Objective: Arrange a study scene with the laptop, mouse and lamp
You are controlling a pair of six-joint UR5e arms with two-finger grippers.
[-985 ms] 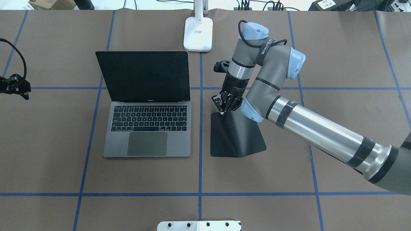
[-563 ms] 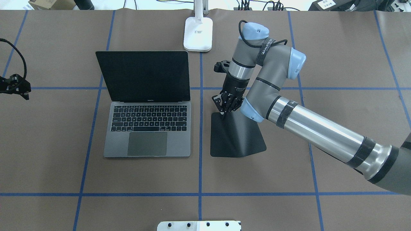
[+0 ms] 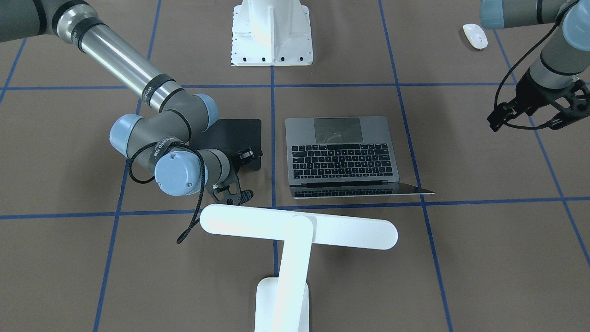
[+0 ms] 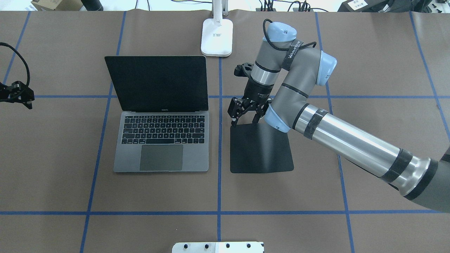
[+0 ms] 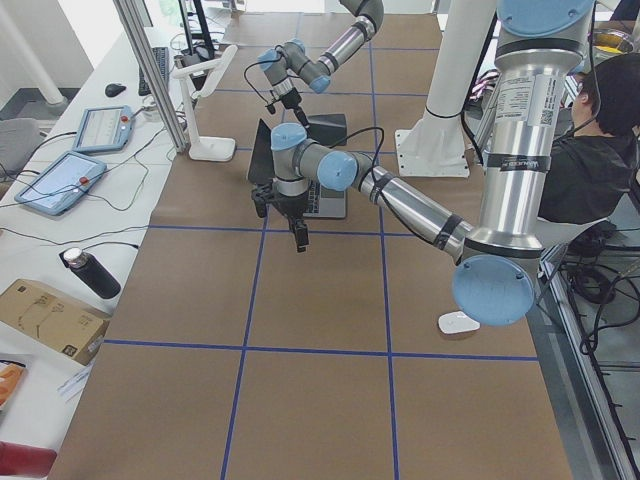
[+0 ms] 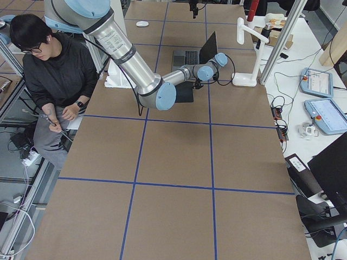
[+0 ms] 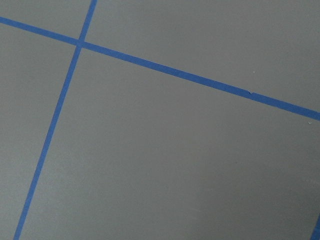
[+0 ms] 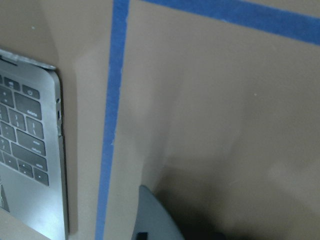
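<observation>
Brown table (image 4: 158,196), blue tape grid (image 4: 140,213), open laptop (image 4: 160,140); cluttered bench (image 5: 25,255).

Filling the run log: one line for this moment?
right pincer: open over far edge of mousepad | left pincer: open, empty | mouse: off mousepad | laptop: open

You get only thin gap between laptop (image 4: 161,140) and mousepad (image 4: 262,151). Past laptop screen hangs lamp (image 3: 295,230) head. Wide bare table (image 4: 158,196) on keyboard side.

Outstretched right arm (image 4: 351,140), wrist bent downward, right claw (image 4: 245,120) spread wide, left claw (image 4: 15,94) hovering well apart
</observation>
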